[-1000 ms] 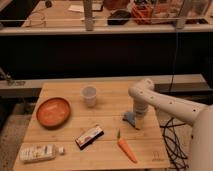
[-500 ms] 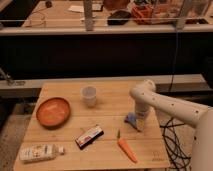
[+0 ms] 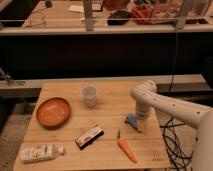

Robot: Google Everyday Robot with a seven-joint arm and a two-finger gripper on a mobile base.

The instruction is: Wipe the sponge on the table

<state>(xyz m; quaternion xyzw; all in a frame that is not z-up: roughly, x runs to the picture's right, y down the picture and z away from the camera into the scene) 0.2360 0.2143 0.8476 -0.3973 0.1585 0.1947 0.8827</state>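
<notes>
The robot's gripper (image 3: 138, 118) hangs right over the sponge (image 3: 131, 120) near the table's (image 3: 65, 89) right edge (whether it has hold cannot be told); the soft, light block likely wants pinching across its sides.

An orange-brown bowl (image 3: 53, 111) sits left, a clear cup (image 3: 89, 95) beyond it to the right. A dark packet (image 3: 90, 136) lies mid-front, a white tube (image 3: 41, 152) front-left. An orange carrot (image 3: 126, 149) lies just before the pincer (image 3: 134, 120), low at the surface's (image 3: 110, 107) right.

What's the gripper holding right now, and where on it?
Cannot be told; the gripper is down on the right of the sponge, its grip hidden.
</notes>
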